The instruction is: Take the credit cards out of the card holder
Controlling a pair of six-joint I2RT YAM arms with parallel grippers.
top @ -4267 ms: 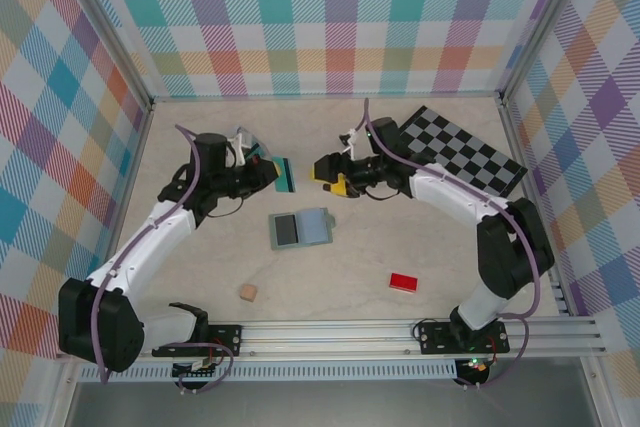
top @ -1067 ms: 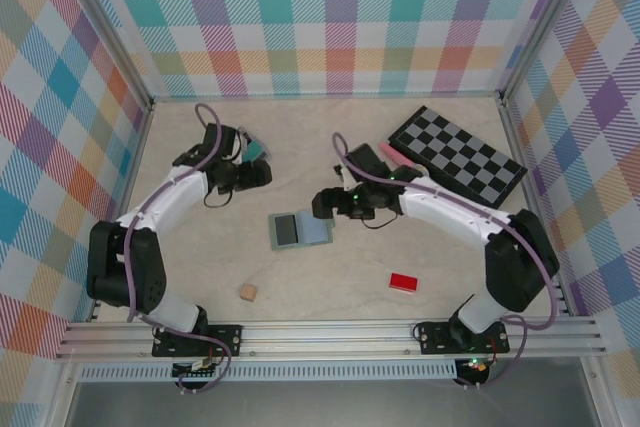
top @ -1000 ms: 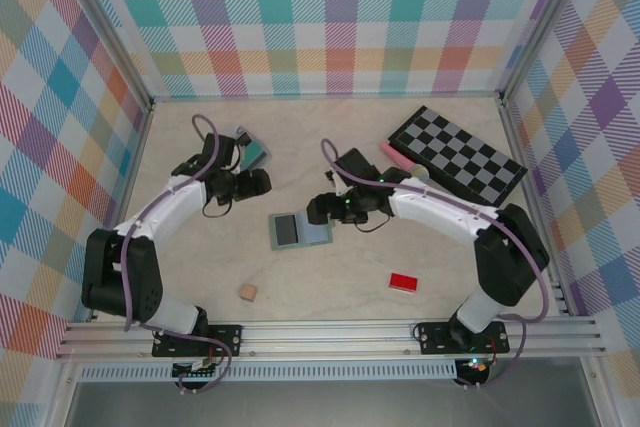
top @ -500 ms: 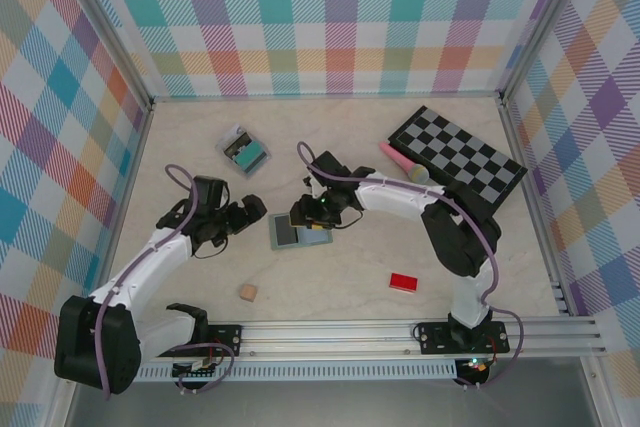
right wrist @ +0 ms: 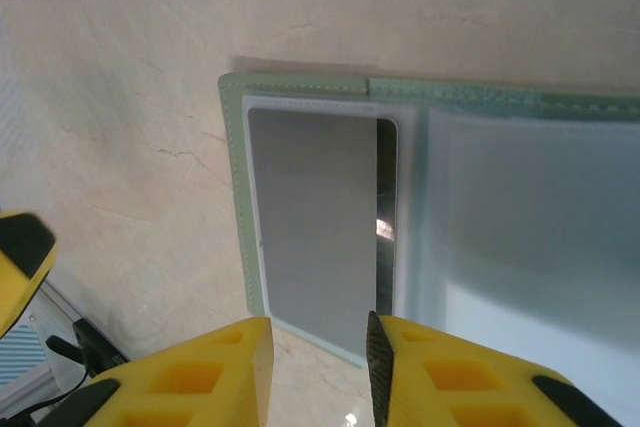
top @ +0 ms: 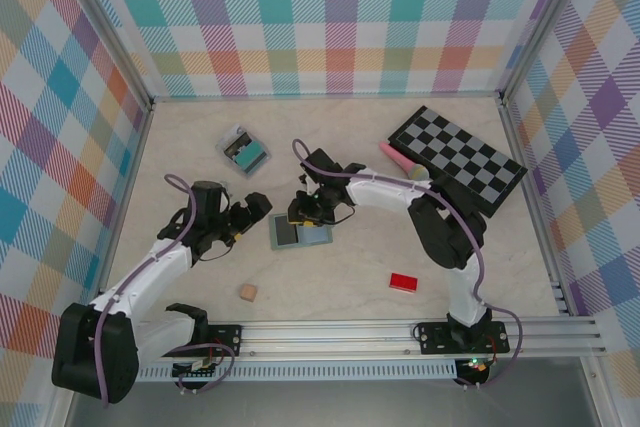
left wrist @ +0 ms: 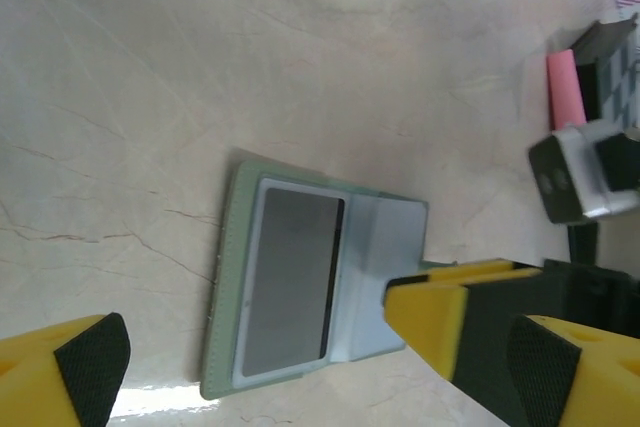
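Observation:
The card holder lies open on the table, pale blue-grey, with a dark grey credit card in its left half. A teal credit card lies in a second grey holder at the back left. My right gripper hangs over the holder's far edge. Its yellow fingers stand a narrow gap apart at the dark card's edge, with nothing clamped between them. My left gripper is just left of the holder, open wide, looking onto the holder and card.
A black-and-grey checkered board and a pink marker lie at the back right. A small red block and a wooden cube sit near the front. Plaid walls close in three sides.
My left gripper came forward from the teal card at the back left to beside the holder. My right gripper slid left onto the holder's far edge and its jaws narrowed.

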